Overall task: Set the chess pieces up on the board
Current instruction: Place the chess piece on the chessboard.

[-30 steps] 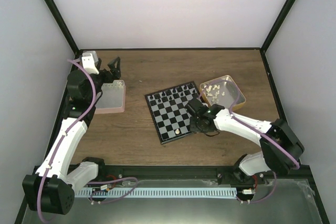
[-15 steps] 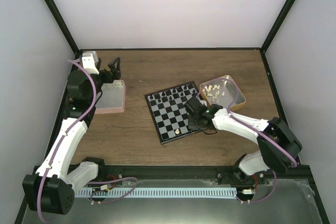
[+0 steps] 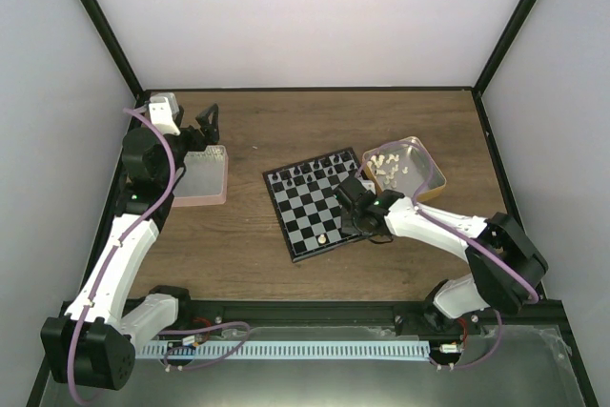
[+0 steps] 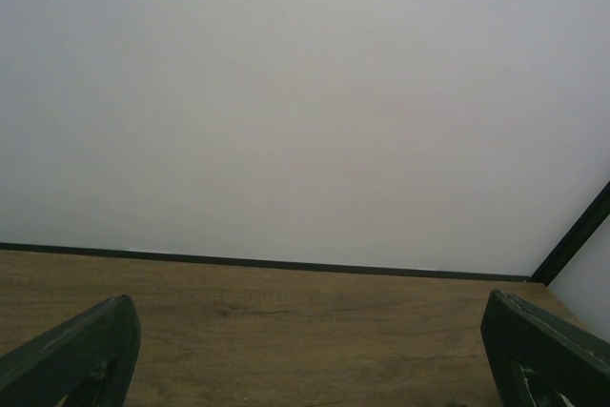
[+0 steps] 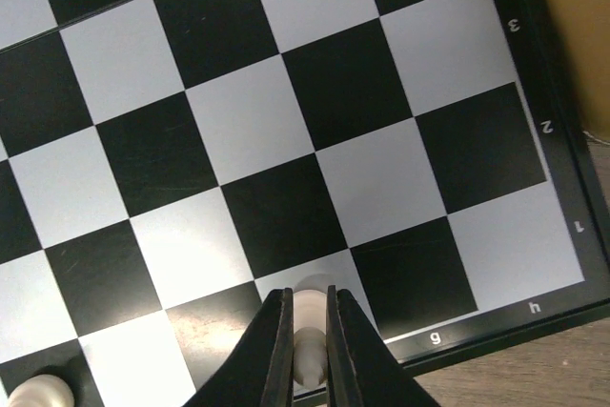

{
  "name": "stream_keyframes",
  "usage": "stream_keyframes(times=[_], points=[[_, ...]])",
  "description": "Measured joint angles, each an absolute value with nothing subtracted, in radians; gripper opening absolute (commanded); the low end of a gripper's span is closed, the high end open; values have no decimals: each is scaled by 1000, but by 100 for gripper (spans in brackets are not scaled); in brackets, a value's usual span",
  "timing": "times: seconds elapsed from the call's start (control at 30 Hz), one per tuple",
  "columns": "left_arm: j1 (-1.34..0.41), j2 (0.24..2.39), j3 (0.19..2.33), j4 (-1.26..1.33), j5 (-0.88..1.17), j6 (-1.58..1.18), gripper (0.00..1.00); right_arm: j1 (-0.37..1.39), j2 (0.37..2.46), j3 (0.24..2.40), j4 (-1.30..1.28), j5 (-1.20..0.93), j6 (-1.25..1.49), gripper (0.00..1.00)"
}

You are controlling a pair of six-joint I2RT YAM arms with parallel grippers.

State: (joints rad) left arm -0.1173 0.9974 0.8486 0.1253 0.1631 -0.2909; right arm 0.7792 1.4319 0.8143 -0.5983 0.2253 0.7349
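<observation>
The right tool (image 5: 305,300) is pinching a cream chess piece (image 5: 309,331) at the board's (image 5: 250,121) edge row, while the left tool (image 4: 305,355) is gaping wide.

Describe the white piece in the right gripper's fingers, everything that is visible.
The white piece is small, cream, glossy plastic with a rounded top; its type is unclear. The right gripper pinches it between black fingers, hiding its lower part. It sits over a pale square in the board's first row; contact with it is hidden.
</observation>
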Motion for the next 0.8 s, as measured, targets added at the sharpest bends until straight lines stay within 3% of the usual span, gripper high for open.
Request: stream_keyframes(times=[0.57,0.8], points=[[-117,997,849,125,170,-291,100,781,1431,814,-606,245,735,8],[-117,997,849,125,170,-291,100,781,1431,814,-612,236,734,21]])
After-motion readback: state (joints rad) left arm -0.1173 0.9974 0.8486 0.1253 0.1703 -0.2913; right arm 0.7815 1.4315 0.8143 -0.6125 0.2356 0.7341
